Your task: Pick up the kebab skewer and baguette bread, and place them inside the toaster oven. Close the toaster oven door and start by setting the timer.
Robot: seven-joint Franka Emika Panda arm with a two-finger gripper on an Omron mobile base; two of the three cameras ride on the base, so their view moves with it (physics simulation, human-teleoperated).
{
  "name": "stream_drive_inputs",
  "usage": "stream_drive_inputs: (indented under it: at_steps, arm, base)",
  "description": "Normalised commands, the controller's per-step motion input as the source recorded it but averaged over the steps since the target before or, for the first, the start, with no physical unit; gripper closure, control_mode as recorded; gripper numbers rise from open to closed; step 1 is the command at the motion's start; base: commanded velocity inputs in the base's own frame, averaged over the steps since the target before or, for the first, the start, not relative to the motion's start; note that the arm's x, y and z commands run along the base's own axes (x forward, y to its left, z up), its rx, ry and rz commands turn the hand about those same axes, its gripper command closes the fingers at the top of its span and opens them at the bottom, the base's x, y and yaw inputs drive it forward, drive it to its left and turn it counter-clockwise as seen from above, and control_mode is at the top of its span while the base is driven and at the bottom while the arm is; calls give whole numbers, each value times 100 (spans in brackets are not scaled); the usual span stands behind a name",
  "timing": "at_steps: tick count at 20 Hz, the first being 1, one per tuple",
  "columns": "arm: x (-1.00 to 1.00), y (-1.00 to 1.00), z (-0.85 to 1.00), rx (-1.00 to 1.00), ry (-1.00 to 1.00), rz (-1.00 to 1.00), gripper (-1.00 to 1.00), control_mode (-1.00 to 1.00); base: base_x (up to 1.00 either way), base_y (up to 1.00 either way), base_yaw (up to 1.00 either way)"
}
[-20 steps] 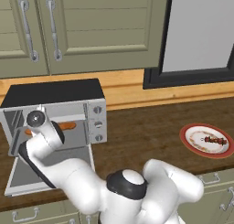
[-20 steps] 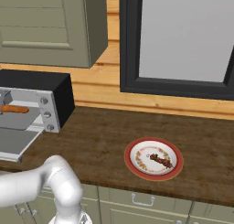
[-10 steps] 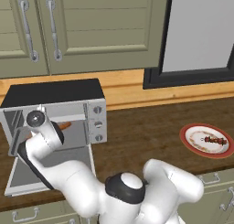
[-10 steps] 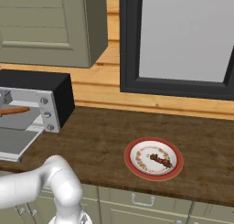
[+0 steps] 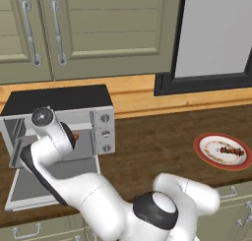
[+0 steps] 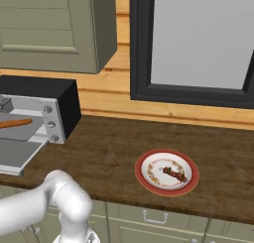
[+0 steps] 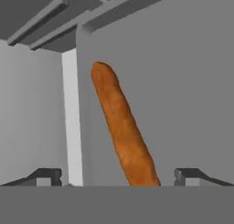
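Gripper (image 7: 119, 175) still in the oven, spread — slim crusty baguette bread (image 7: 122, 127) released.

The long orange-brown baguette bread (image 7: 122, 131) lies inside the boxy silver-grey toaster oven (image 5: 64, 116), on its tray. The short dark-chunked kebab skewer (image 6: 173, 173) lies on the round red-rimmed plate (image 6: 144, 164), well right of the oven.

Flat, even rendered light, soft faint shadows, no glare, slightly coarse low-resolution edges.

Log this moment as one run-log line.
phase: baguette placement | baguette bread: on tray inside toaster oven | tool: open, fingers either side of bread | toaster oven door: down | kebab skewer: on plate
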Motion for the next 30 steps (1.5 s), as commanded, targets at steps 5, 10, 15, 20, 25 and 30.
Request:
stream_drive_inputs:
  at_steps: [5, 10, 15, 20, 25, 30]
  arm:
    - [-87, -99, 0, 0, 1, 8, -100, -100]
    - [-71, -100, 4, 0, 3, 9, -100, -100]
    - [-47, -100, 22, 0, 8, 8, -100, -100]
    - [-29, -100, 18, 0, 8, 11, -100, -100]
    - [-24, -100, 11, 0, 5, 13, -100, -100]
    - [-20, -100, 18, 0, 7, 3, -100, -100]
  base:
    - [0, 0, 0]
    - [0, 0, 0]
    - [0, 0, 0]
    - [0, 0, 0]
    - [0, 0, 0]
    - [0, 0, 0]
